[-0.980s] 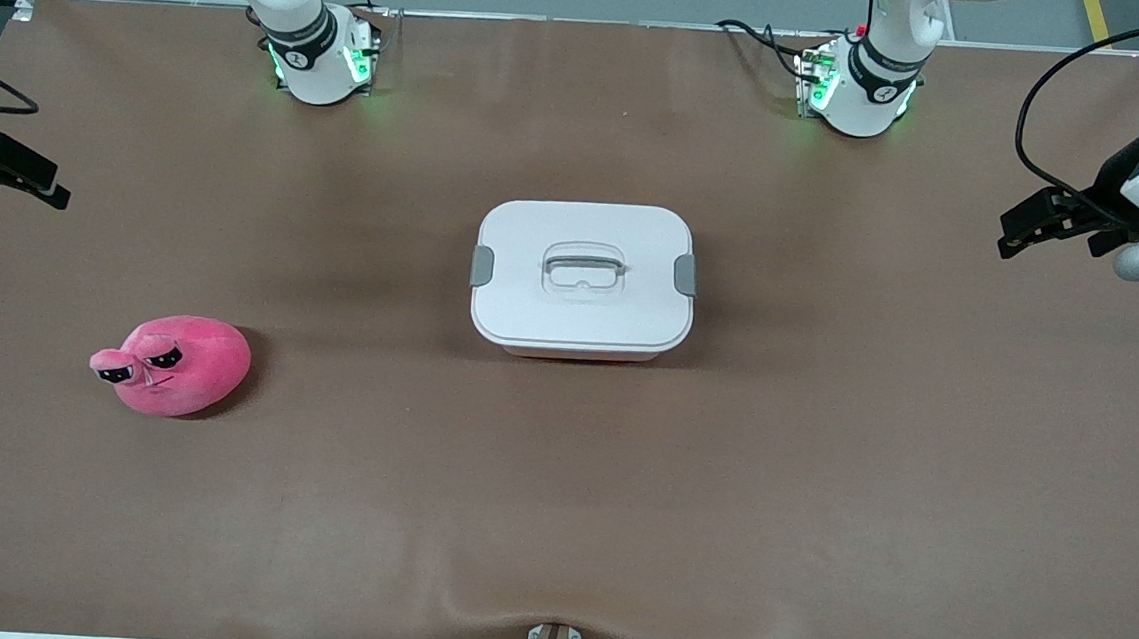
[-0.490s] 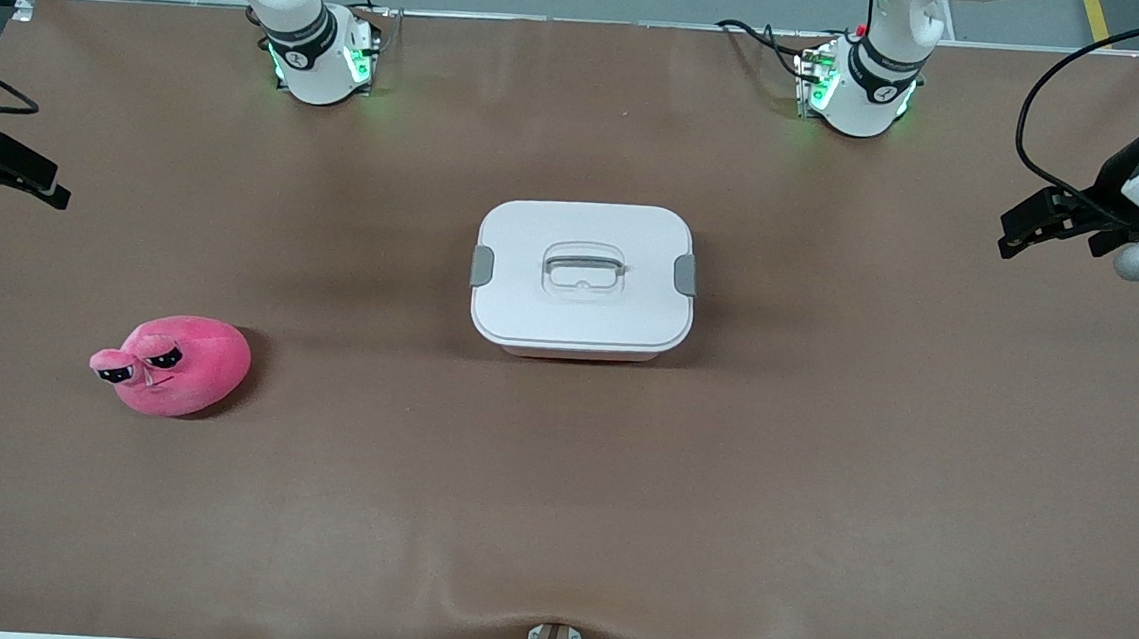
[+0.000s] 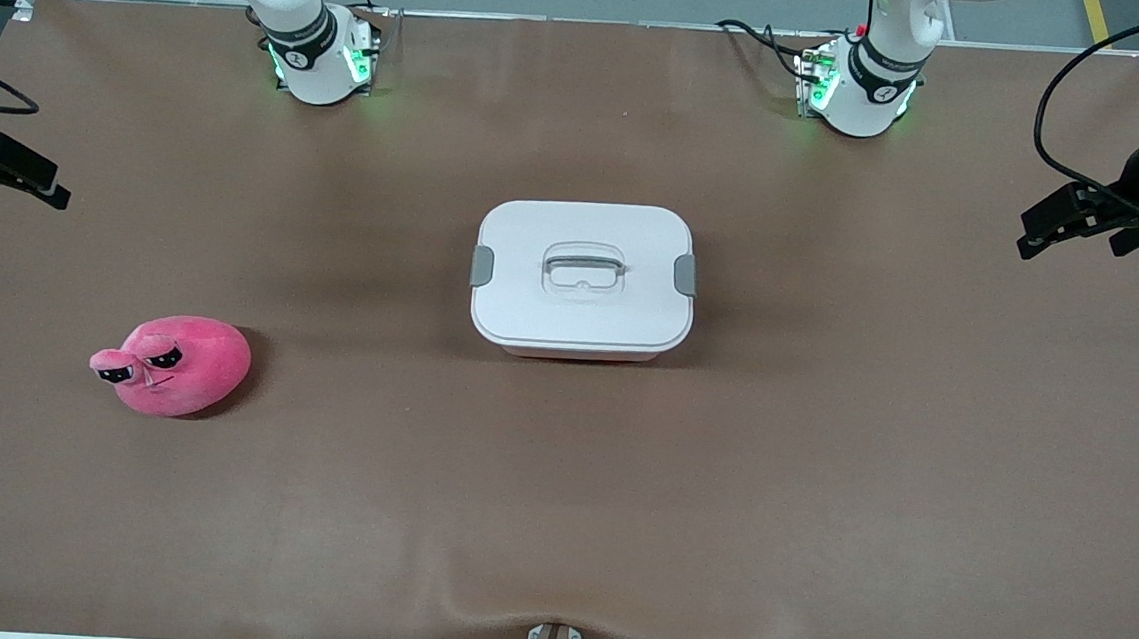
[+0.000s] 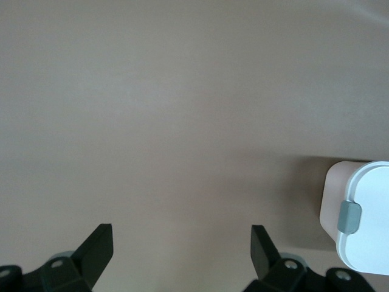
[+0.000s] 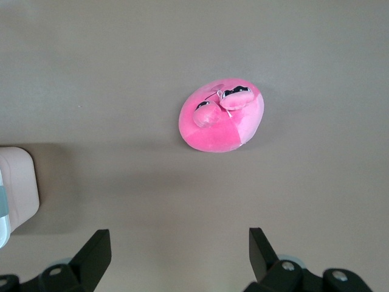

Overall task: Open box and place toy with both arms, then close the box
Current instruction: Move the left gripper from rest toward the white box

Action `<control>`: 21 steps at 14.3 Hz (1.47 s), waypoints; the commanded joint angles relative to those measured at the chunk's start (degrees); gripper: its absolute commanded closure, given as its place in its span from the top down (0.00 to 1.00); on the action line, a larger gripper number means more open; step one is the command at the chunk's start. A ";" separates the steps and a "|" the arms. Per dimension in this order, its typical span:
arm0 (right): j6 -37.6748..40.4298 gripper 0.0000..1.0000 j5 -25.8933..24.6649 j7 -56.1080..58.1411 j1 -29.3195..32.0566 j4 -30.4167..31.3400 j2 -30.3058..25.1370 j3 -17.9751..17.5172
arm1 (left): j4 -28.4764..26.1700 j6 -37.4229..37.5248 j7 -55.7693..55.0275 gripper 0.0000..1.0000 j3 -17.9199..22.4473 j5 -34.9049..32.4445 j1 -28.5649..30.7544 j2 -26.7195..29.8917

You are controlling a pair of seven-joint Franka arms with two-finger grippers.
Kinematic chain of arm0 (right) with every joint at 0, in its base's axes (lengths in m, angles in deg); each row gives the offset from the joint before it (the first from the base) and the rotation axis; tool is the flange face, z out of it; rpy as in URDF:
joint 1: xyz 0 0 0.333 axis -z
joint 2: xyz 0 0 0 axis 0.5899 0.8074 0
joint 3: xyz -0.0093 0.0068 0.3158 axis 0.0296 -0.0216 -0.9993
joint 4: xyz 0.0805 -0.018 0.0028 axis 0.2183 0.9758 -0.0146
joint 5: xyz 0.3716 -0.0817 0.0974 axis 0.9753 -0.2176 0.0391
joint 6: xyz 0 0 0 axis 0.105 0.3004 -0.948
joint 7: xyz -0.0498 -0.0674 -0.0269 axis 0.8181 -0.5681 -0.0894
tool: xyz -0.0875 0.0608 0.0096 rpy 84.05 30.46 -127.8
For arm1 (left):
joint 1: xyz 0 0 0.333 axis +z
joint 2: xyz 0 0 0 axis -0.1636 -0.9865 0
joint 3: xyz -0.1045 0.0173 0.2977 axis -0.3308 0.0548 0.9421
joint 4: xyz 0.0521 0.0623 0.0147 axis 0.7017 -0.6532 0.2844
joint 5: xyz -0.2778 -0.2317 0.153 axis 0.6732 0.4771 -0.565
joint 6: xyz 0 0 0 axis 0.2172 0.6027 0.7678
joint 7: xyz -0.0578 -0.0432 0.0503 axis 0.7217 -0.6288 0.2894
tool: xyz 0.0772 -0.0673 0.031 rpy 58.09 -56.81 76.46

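The box sits at the middle of the tabletop, its white lid on and both grey side clips down, with the recessed handle at the lid's centre. Bare surface lies all round it, so every side is free to approach. The toy, a soft, rounded, bright pink plush with droopy black eyes, lies well apart from the box, toward the right arm's end and nearer to the front camera. The tabletop is covered in smooth matte brown sheeting, slightly rippled at the edge nearest the front camera. The box's pale pink tub looks like hard plastic with rounded corners. The left gripper hangs over the left arm's end of the tabletop, fingers spread apart and empty. The right gripper hangs over the right arm's end, fingers likewise apart, holding nothing.
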 commanded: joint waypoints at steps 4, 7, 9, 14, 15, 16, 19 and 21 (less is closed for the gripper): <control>0.38 1.00 -0.04 -0.33 0.95 -1.67 0.38 -0.31 | 1.88 1.14 0.24 1.00 0.20 -0.56 0.58 -2.61; 0.38 1.00 -0.04 -0.33 0.95 -2.03 0.38 -0.31 | 1.88 1.06 -5.35 1.00 0.03 0.14 -0.21 -3.05; 0.55 1.00 0.05 -0.33 0.86 -2.03 0.38 -0.22 | 1.88 1.06 -10.28 1.00 -0.50 0.58 -0.74 -3.05; 0.64 1.00 0.14 -0.33 0.95 -2.03 0.38 -0.31 | 1.79 1.14 -24.42 1.00 -4.97 3.22 -0.74 -3.05; 0.64 1.00 0.23 -0.33 0.69 -1.94 0.38 -0.31 | 1.71 1.14 -28.63 1.00 -6.20 3.22 -0.83 -3.05; 0.64 1.00 0.31 -0.42 0.43 -1.94 0.64 -0.31 | 1.70 1.14 -32.15 1.00 -7.35 3.22 -0.83 -3.05; 0.64 1.00 0.67 -0.77 0.07 -1.94 1.43 -0.39 | 1.70 1.14 -41.47 1.00 -10.34 3.22 -0.83 -4.19; 0.64 1.00 0.67 -0.77 0.07 -1.94 1.43 -0.39 | 1.79 1.06 -47.63 1.00 -12.27 3.22 -0.92 -4.89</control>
